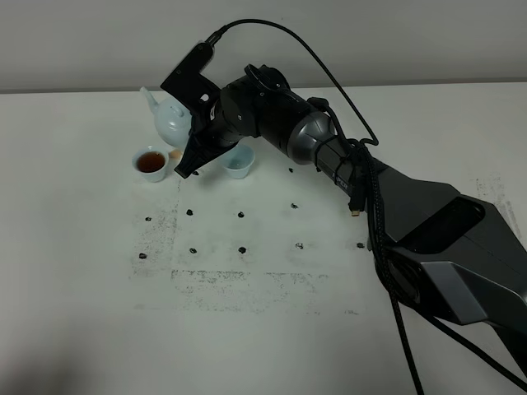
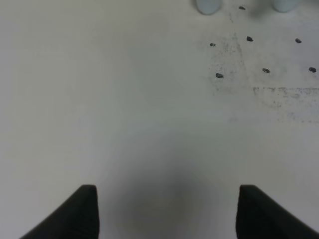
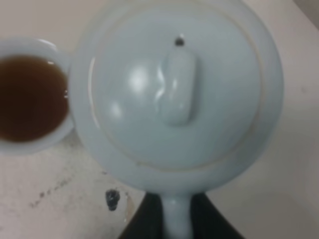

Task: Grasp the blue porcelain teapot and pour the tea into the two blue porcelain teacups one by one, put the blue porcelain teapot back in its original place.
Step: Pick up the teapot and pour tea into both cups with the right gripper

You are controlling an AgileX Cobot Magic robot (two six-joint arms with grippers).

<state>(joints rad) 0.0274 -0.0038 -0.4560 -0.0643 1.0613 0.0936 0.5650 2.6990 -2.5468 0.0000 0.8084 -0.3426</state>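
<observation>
While my right pincer (image 3: 175, 211) is clamped on the handle (image 3: 175, 228) of the blue porcelain teapot (image 3: 174, 89), just beside the filled teacup (image 3: 47, 143), a slipping grip as I tilt toward the empty teacup (image 1: 238, 163) could splash tea (image 3: 25, 94) onto the table (image 1: 99, 313).

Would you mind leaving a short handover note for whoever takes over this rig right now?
Right gripper: shut on the handle of the blue porcelain teapot, upright behind the cups; whether it is lifted is unclear.
Left gripper: open, over bare table.
Done: the filled teacup holds tea.
Left: the empty teacup looks unpoured; fill it, then put the teapot back.
</observation>
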